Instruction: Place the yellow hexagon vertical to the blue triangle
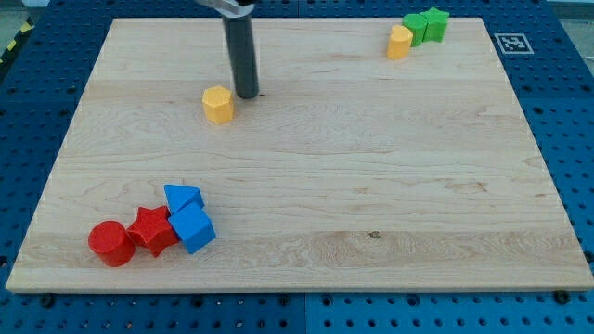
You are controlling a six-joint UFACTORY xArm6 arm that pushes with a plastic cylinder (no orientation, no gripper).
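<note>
The small yellow hexagon block (pixel 218 104) sits on the pale wooden tabletop (pixel 371 186), toward the view's upper left. My tip (pixel 247 95), the lower end of the dark rod, rests just beside it on the view's right; there is no pincer on this arm, so no pincer state shows. Well apart, near the view's bottom left, the blue triangle block (pixel 182 198) touches a blue cube (pixel 193 229), a red star block (pixel 152 229) and a red cylinder (pixel 111 243) alongside. At the view's top right stand a yellow block (pixel 399 42), a green cylinder (pixel 416 28) and a green star block (pixel 434 23).
</note>
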